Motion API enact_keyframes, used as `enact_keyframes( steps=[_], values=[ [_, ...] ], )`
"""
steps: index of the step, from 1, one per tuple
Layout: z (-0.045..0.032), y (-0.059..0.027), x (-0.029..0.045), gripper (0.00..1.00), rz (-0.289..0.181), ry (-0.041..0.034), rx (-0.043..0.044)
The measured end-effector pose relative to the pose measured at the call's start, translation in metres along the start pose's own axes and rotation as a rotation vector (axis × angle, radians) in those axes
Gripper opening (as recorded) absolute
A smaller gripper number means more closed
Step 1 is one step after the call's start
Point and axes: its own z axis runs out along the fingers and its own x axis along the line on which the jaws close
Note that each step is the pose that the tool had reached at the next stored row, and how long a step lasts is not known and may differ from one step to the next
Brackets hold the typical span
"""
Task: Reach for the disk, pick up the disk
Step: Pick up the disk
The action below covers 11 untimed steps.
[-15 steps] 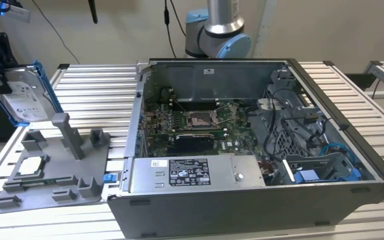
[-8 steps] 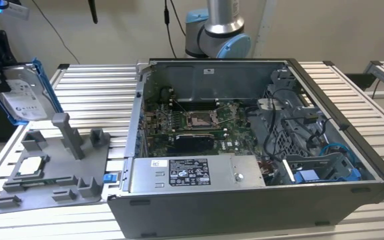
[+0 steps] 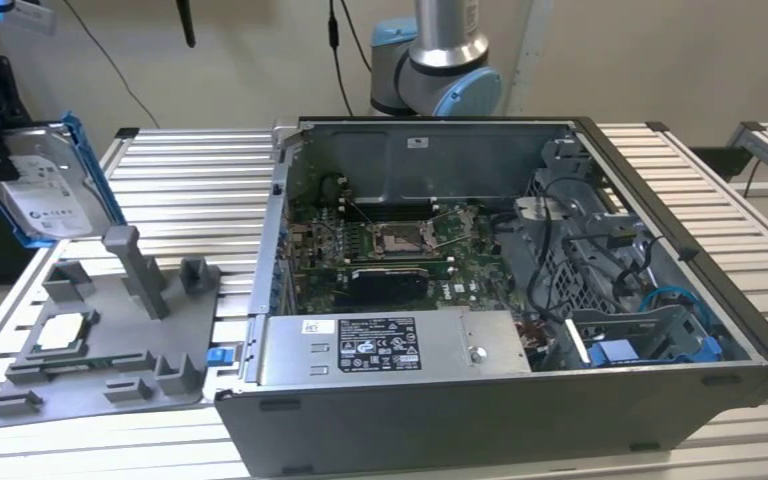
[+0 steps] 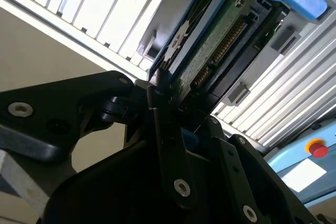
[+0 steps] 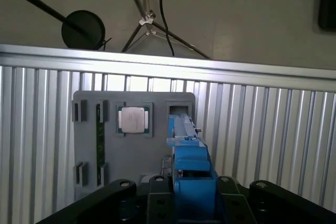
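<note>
Silver-grey and flat, the rectangular metal disk (image 3: 40, 190) with its white label and bright blue plastic bracket hung nearly upright at the exterior view's far left. It was above the grey plastic fixture tray (image 3: 104, 350) on the slatted aluminium tabletop (image 3: 184, 170) and touched neither. The black pincer (image 5: 191, 184) was clamped on the bracket's edge in both wrist views. The reach looked done and the pick-up in hand, the disk already clear of the tray's posts. Any further move would, I judged, call for a firm clamp and a steady path, kept apart from the open grey computer case (image 3: 491, 430).
</note>
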Motion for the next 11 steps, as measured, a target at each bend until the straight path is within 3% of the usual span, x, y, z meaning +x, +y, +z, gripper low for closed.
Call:
enact_keyframes(
  steps=[11],
  values=[
    [-0.0050,0.0000,-0.0001,0.00,0.000,0.0000,0.0001]
  ],
)
